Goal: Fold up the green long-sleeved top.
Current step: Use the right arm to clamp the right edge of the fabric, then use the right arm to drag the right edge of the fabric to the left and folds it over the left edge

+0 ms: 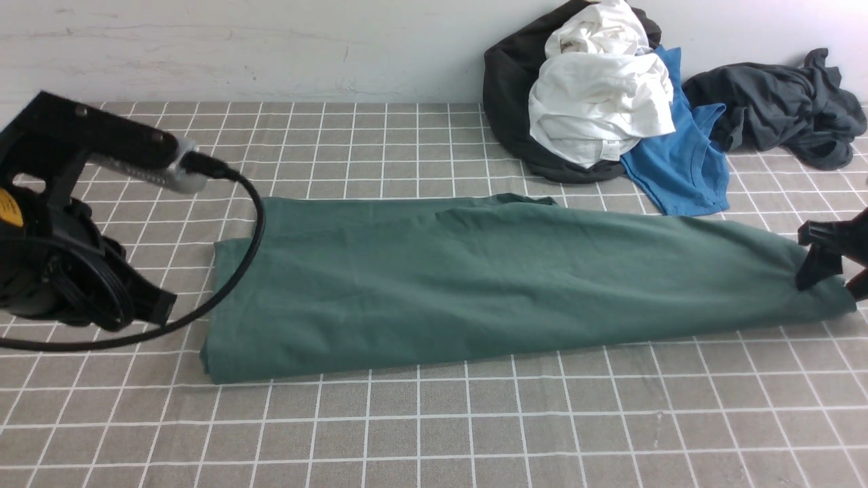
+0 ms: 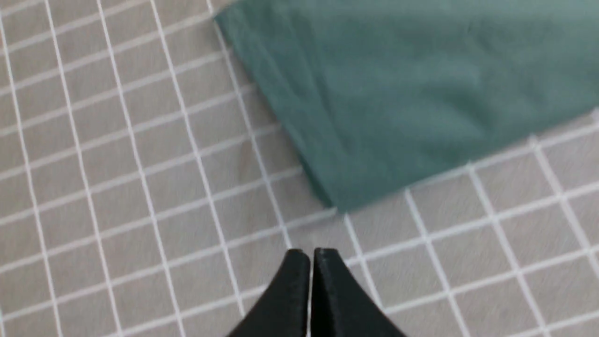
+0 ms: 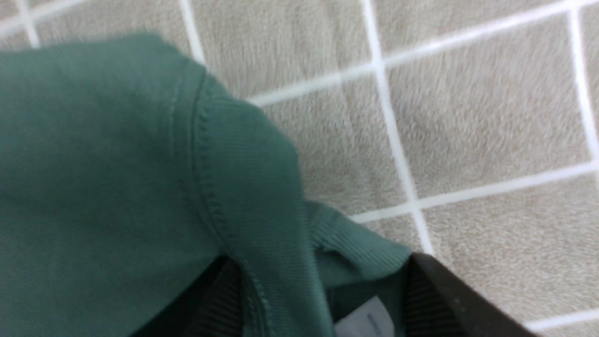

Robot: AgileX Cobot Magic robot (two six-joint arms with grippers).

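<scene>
Can see the green top (image 1: 434, 285) laid out long and low across the middle of the frame, from left of centre to the right edge. Can make out a broad, squared end at the left with layers lying one over another, and a narrower end at the far right. Notice a small dark rumple along the upper edge, near centre (rather like a turned-up corner).

Find the right gripper (image 1: 829, 286) at the right edge of the frame, over the narrow end of the top. Looks released, with fingertips set wide apart and green cloth between them; cannot tell how firmly either finger presses on it. Can also spot in the right wrist view a stitched hem (image 3: 206, 154) and a small pale patch (image 3: 367, 320) down between the fingers.

Find the left gripper (image 2: 311, 255) clenched, tips together with no cloth between them, apart from the top in its wrist view. Can see its arm (image 1: 74, 230) at the left of the front view, with a black cable (image 1: 251, 257) looping in front of the top's left end.

See at the upper right a heap: white cloth (image 1: 600, 102) resting on black cloth (image 1: 505, 88), with blue cloth (image 1: 685, 163) beside it and dark grey cloth (image 1: 780, 105) further right. Can see a grey table (image 1: 434, 434) with white grid lines beneath everything, and a pale wall (image 1: 271, 47) along the top of the frame.
</scene>
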